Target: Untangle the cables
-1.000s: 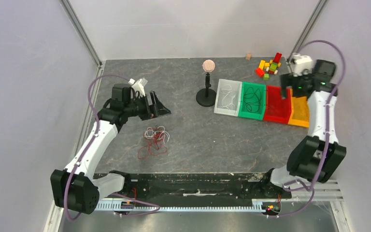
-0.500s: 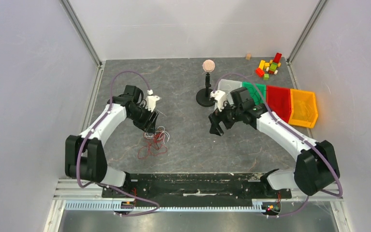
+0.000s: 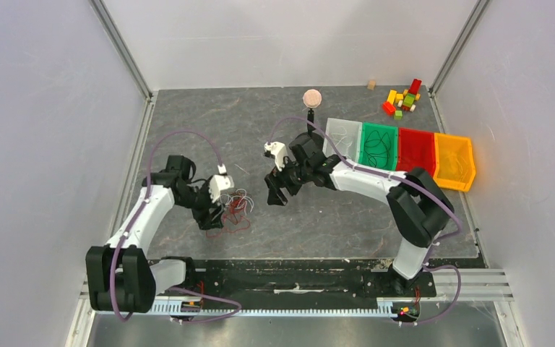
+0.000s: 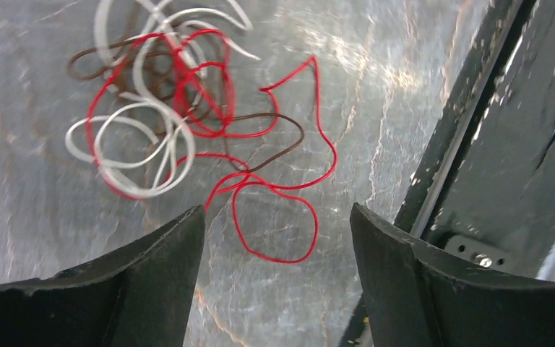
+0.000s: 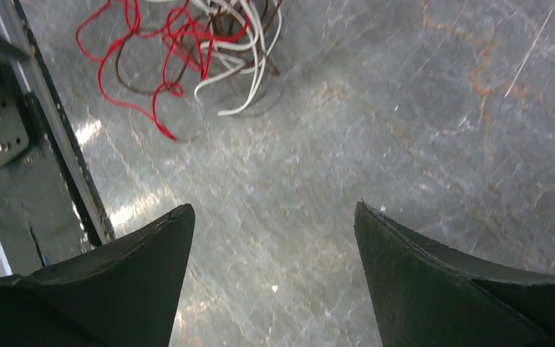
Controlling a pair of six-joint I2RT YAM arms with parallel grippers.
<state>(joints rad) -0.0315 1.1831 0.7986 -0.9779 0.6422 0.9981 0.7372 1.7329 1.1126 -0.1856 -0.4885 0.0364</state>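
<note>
Right wrist view: cables cut off at top edge. Left gripper spread wide near red loops, grasping nothing; right gripper spread too, empty.

Glossy marbled grey table, thin smooth plastic-coated cables, matt black plastic left gripper

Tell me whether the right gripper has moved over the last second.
Yes. The right gripper swung left, away from the red bin, and now hangs near the cables.
</note>
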